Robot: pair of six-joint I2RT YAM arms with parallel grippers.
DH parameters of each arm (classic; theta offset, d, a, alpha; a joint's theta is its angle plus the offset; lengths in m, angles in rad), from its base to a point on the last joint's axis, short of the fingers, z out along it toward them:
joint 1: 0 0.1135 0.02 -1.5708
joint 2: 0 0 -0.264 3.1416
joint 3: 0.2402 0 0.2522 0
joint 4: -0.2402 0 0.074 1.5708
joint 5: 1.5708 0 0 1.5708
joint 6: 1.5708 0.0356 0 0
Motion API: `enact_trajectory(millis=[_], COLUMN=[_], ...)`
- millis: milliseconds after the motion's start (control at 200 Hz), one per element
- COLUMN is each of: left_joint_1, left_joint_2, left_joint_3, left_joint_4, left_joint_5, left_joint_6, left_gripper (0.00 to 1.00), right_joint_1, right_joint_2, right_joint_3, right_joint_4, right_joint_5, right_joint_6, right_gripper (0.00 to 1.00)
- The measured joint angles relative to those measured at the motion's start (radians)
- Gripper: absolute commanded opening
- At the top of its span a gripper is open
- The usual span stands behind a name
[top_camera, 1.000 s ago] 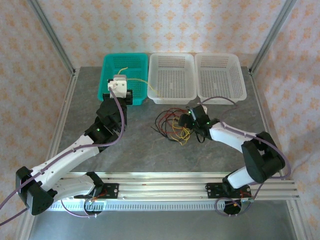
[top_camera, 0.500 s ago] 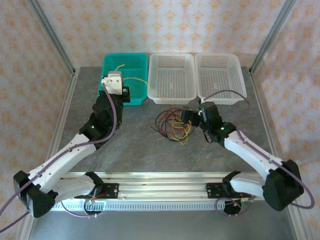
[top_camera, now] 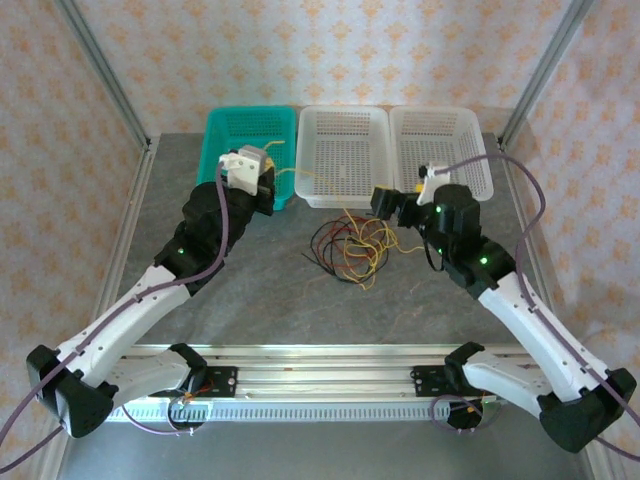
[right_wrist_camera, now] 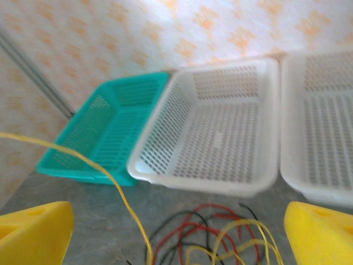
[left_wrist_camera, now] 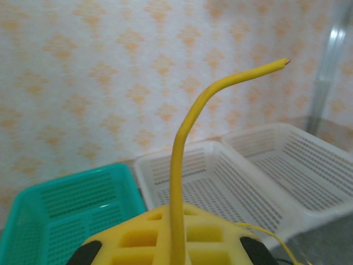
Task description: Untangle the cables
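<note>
Right jaws had lifted off tangle and drawn back toward right white basket (top_camera: 435,110). They stood wide apart, holding nothing. Left jaws, clamped tight on yellow cable (left_wrist_camera: 177,165), had shifted right along front of teal basket (top_camera: 250,110); strand stretched across to heap. Remaining cables (top_camera: 345,245) lay knotted on table (top_camera: 270,290), just before middle white basket (top_camera: 345,110). Judgement: one yellow strand being teased free, red and black untouched. No brand, label or writing legible.

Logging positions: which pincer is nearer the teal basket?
Left. The left pincer is at the teal basket's near right corner; the right pincer is by the middle white basket.
</note>
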Motion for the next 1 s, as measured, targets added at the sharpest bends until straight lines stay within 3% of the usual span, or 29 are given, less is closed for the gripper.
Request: enact_trajectory(millis=[225,411,791,1001], left_joint_1=[0.0,0.0,0.0,0.0], left_joint_2=[0.018,0.017,-0.007,-0.02], left_joint_3=[0.0,-0.005,-0.016,-0.018], left_joint_4=[-0.007,0.005,0.027,0.053], left_joint_5=[0.216,0.294,0.312,0.309], left_joint_6=[0.065,0.085,0.085,0.078], left_gripper=[0.0,0.0,0.0,0.0], right_joint_1=[0.0,0.0,0.0,0.0], right_joint_2=[0.138,0.224,0.223,0.223], right_joint_3=[0.126,0.102,-0.089,-0.12], right_joint_4=[-0.05,-0.095,-0.071,-0.024], right_joint_5=[-0.256,-0.416,-0.399,-0.41], right_joint_6=[-0.074,-0.102,-0.086,-0.067], right_gripper=[0.83,0.78,0.68,0.5])
